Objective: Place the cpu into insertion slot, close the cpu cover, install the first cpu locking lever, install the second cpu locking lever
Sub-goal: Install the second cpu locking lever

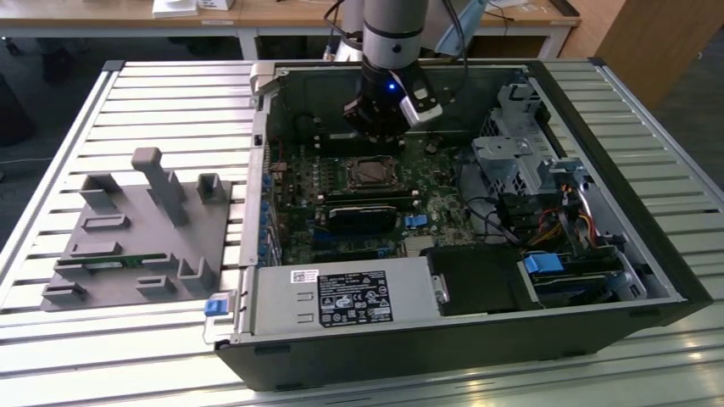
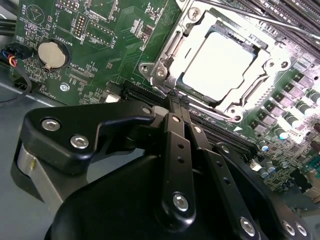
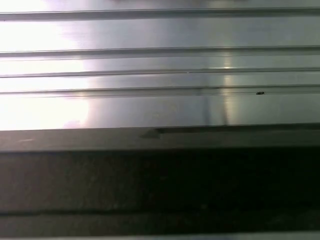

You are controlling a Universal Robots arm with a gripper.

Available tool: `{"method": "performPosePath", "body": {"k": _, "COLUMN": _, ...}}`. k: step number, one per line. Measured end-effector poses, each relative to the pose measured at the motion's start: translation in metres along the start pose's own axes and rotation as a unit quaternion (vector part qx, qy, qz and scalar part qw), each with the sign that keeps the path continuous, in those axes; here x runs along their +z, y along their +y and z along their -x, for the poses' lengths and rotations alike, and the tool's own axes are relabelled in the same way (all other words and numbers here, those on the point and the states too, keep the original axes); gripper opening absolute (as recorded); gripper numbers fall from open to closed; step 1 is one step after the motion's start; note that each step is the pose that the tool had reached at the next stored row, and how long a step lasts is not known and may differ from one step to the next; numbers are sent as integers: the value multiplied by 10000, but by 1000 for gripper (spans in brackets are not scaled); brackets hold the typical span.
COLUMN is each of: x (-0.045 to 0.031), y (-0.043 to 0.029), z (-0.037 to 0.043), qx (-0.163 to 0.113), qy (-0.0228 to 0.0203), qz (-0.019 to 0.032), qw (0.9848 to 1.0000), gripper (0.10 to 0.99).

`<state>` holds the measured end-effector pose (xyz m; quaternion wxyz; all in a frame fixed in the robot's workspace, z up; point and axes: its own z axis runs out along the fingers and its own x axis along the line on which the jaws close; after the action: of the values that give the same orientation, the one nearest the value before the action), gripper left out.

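The jaws are pressed together with nothing between them: in the second wrist view the two black fingers (image 2: 176, 131) run side by side to a shared tip, and the gripper (image 2: 173, 98) ends just short of the socket's near edge. Just beyond that tip, the cpu (image 2: 218, 61) lies flat in the insertion slot, its pale metal top showing through the square opening of the cpu cover (image 2: 172, 51), which lies down around it. In the exterior view the gripper (image 1: 377, 136) hangs from the arm inside the open computer case (image 1: 588, 114), above the motherboard (image 1: 447, 199) and just behind the socket holding the cpu (image 1: 371, 173). The case lies on a slatted metal table (image 1: 169, 102), with a grey fixture tray (image 1: 142, 233) on the exterior view's left.
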<state>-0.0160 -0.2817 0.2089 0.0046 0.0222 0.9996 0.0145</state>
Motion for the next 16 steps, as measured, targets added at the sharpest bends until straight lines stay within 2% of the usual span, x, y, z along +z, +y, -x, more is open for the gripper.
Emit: {"method": "performPosePath", "body": {"k": 16, "x": -1, "y": -48, "z": 2, "qx": 0, "qy": 0, "qz": 0, "qw": 10000, "gripper": 106}}
